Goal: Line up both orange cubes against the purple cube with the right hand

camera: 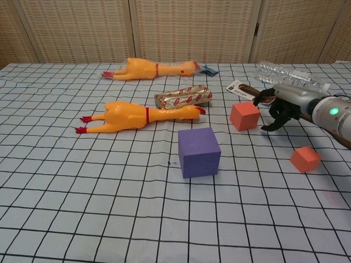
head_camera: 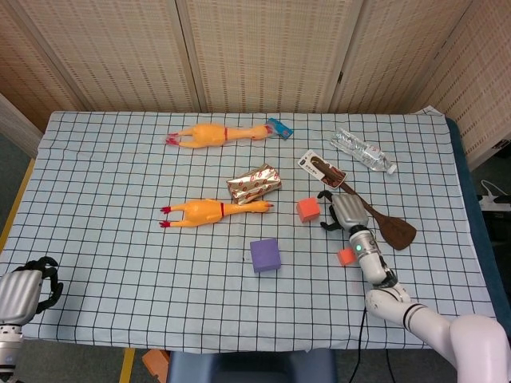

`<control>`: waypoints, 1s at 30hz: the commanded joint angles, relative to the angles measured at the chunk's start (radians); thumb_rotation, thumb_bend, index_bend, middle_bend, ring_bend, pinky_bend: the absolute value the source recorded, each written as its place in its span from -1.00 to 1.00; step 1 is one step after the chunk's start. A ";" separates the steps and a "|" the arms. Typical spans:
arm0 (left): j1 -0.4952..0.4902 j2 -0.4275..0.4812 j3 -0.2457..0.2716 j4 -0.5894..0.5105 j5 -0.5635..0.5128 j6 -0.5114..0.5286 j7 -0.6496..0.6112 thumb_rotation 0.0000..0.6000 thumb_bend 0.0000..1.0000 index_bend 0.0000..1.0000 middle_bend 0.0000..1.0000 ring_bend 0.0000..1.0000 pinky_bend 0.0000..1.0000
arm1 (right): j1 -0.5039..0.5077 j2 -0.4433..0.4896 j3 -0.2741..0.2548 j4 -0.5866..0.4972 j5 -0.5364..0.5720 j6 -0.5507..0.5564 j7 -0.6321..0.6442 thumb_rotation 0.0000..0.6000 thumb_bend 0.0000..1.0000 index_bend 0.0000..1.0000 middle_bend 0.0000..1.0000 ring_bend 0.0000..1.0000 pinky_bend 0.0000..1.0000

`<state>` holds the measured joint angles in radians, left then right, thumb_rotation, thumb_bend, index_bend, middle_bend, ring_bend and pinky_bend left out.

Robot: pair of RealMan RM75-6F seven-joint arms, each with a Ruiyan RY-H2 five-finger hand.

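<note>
Hovering just right of the larger orange cube (camera: 244, 115), the right hand's fingers (camera: 272, 109) curl open, empty.

Your right hand (head_camera: 345, 211) has a silver-grey metal back and black fingers (camera: 272, 127). Behind it you have a slim silver wrist with a small glowing green light, running into a smooth white forearm with a dark band at the joint. Your left hand (head_camera: 24, 290) looks the same: silver-grey shell, black curved fingers.
</note>
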<state>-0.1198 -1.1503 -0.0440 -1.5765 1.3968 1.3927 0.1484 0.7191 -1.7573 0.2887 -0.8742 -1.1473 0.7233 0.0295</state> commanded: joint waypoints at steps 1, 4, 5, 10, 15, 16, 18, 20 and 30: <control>-0.001 0.000 0.001 0.000 0.000 -0.003 0.003 1.00 -0.19 -0.48 -0.30 -0.26 -0.01 | 0.009 -0.002 0.004 0.005 0.009 -0.021 0.020 1.00 -0.74 -0.42 0.71 0.54 0.63; -0.003 0.001 0.003 -0.002 -0.002 -0.008 0.006 1.00 -0.18 -0.48 -0.30 -0.26 -0.01 | 0.018 -0.004 0.008 0.008 0.016 -0.044 0.051 1.00 -0.74 -0.42 0.71 0.54 0.63; -0.003 0.001 0.004 -0.003 -0.002 -0.010 0.006 1.00 -0.18 -0.48 -0.30 -0.26 -0.01 | 0.020 -0.005 0.009 0.011 0.016 -0.050 0.060 1.00 -0.74 -0.42 0.71 0.54 0.63; -0.005 0.003 0.006 -0.006 -0.002 -0.015 0.007 1.00 -0.19 -0.47 -0.30 -0.25 -0.01 | 0.029 -0.018 0.004 0.035 0.010 -0.063 0.096 1.00 -0.74 -0.43 0.71 0.55 0.63; -0.004 0.004 0.006 -0.007 -0.004 -0.015 0.004 1.00 -0.19 -0.47 -0.30 -0.25 -0.01 | 0.031 -0.028 -0.004 0.050 -0.007 -0.060 0.133 1.00 -0.75 -0.42 0.72 0.55 0.63; -0.004 0.004 0.006 -0.007 -0.004 -0.016 0.005 1.00 -0.19 -0.48 -0.30 -0.25 -0.01 | 0.031 -0.030 -0.005 0.054 -0.012 -0.058 0.142 1.00 -0.75 -0.41 0.72 0.56 0.63; -0.005 0.004 0.007 -0.008 -0.003 -0.017 0.007 1.00 -0.19 -0.47 -0.30 -0.25 0.00 | 0.029 -0.036 -0.008 0.062 -0.021 -0.050 0.158 1.00 -0.74 -0.35 0.73 0.57 0.65; -0.006 0.004 0.009 -0.009 -0.002 -0.019 0.009 1.00 -0.19 -0.48 -0.30 -0.25 0.00 | 0.027 -0.043 -0.012 0.073 -0.031 -0.042 0.179 1.00 -0.74 -0.27 0.74 0.59 0.66; -0.008 0.004 0.011 -0.010 -0.003 -0.023 0.011 1.00 -0.19 -0.48 -0.30 -0.25 0.00 | 0.021 -0.075 -0.030 0.121 -0.077 -0.003 0.264 1.00 -0.74 0.04 0.79 0.65 0.73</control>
<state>-0.1278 -1.1461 -0.0329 -1.5862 1.3943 1.3694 0.1599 0.7411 -1.8286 0.2616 -0.7575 -1.2189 0.7144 0.2866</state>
